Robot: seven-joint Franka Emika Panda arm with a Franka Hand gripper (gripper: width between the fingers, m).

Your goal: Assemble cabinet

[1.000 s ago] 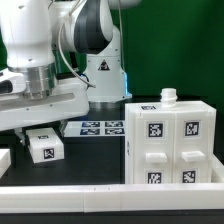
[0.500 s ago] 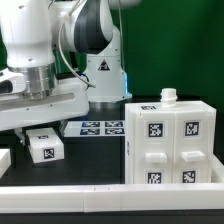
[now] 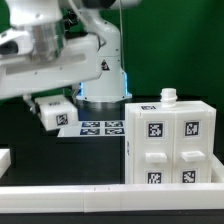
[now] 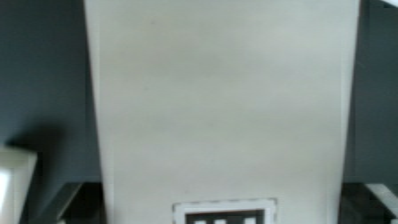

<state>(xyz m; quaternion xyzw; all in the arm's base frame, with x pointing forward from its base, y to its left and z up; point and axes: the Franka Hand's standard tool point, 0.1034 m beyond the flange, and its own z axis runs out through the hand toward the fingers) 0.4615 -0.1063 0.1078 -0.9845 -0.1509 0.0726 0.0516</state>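
Drawer block [image 3: 54, 115] risen off the table [image 3: 90, 160] since a second ago, hanging tilted, gripper [image 3: 47, 104] clamped on it, cabinet [image 3: 170, 140] standing at the exterior view's right, marker board [image 3: 97, 127] between, white rail [image 3: 110, 191] in front.

The exterior camera sits low at the near edge of the table [image 3: 95, 165] and faces across it toward the robot base [image 3: 100, 78], with the cabinet [image 3: 170, 140] close on the exterior view's right. The wrist camera looks from very near along a drawer block [image 4: 214, 100] that nearly fills its picture. Both views share that drawer block [image 3: 55, 112], the gripper fingers and the table top
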